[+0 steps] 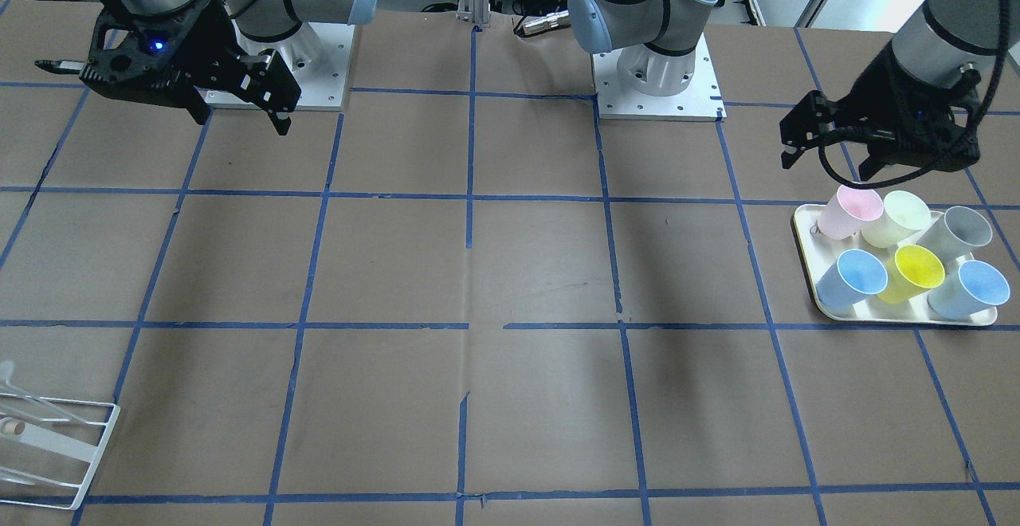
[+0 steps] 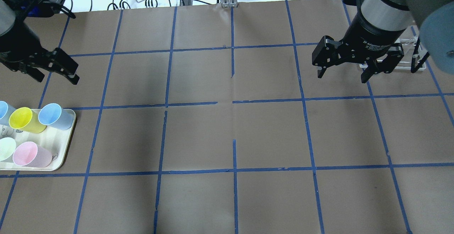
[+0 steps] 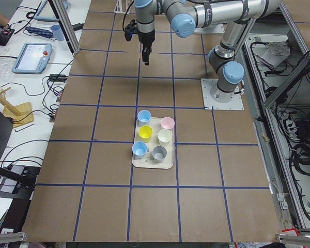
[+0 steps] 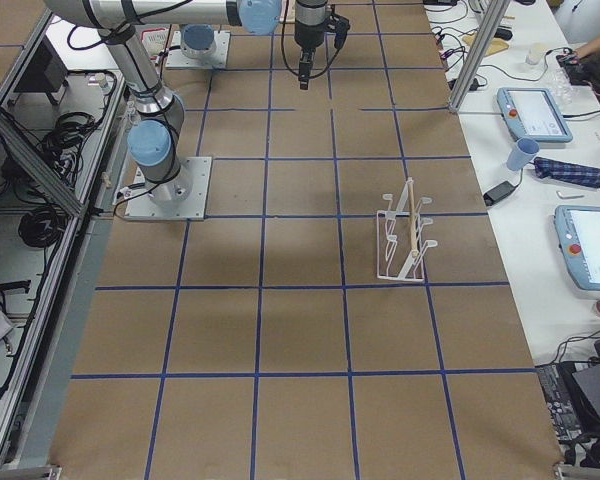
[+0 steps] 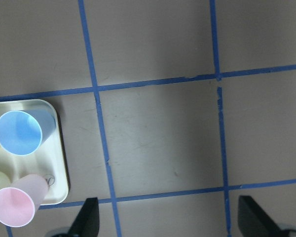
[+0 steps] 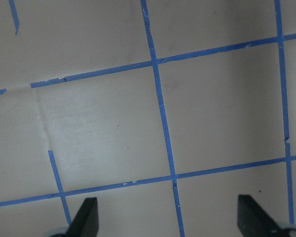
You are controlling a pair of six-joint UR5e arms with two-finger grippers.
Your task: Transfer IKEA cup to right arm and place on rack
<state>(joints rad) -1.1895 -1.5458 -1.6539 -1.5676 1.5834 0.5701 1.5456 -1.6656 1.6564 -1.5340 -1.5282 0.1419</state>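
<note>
Standing on cream tray (image 1: 900, 319) between two blue cups (image 1: 857, 279): IKEA cup (image 1: 916, 271). Hovering, jaws wide apart, holding nothing: left gripper (image 2: 56, 79), right gripper (image 2: 342, 78). Sitting at opposite table (image 1: 510, 271) end: rack (image 4: 413, 225).

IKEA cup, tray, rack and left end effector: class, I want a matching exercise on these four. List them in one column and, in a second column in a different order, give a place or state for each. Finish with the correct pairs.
Column A
1. IKEA cup
2. tray
3. rack
4. left end effector

Column B
a. open, holding nothing
b. bare, no cup on it
c. standing between two blue cups
d. carrying six cups

Pairs: 1-c, 2-d, 3-b, 4-a
</note>
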